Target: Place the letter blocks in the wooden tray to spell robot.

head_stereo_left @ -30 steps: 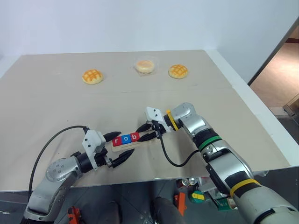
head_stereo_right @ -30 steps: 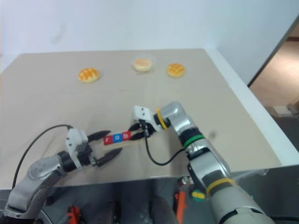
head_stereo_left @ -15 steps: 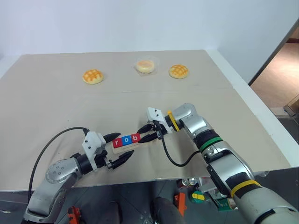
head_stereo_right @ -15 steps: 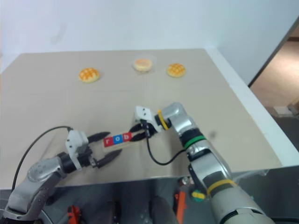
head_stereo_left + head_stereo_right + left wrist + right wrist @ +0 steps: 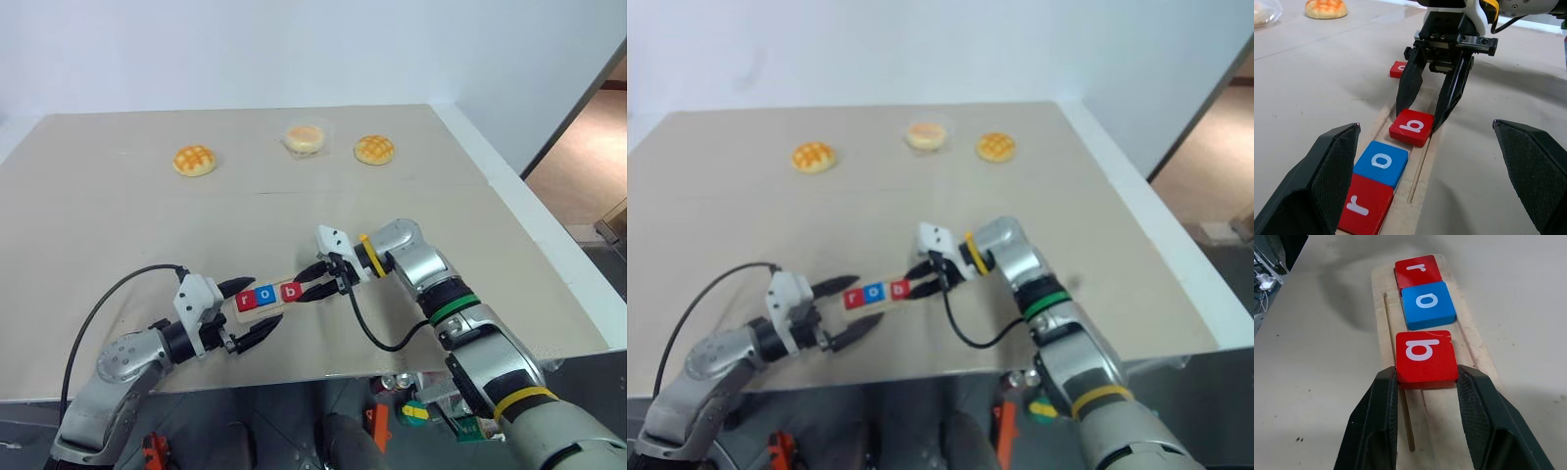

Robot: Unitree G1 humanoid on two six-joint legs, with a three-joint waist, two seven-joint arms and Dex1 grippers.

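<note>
You have the wooden tray [image 5: 1475, 352] lying near the front edge of the worktop [image 5: 118, 215], a pale narrow strip with a shallow groove along it. Three flat square tiles sit in it: a red r block [image 5: 1417, 269] at the end by your left gripper [image 5: 247, 313], a blue o block [image 5: 1427, 304] touching it, and a red b block [image 5: 1425, 358] a small gap further along, each with a white lowercase letter. Your right gripper [image 5: 1426, 417] has its two black fingers [image 5: 1376, 421] set against both sides of the b block; whether they are pressing it or just beside it, you cannot tell. Your left gripper rests with its fingers spread wide around the tray's r end, holding nothing. Another red block [image 5: 1399, 68] lies on the worktop just beside the tray, behind the right gripper. Three buns [image 5: 194, 160] sit well apart at the far side.
</note>
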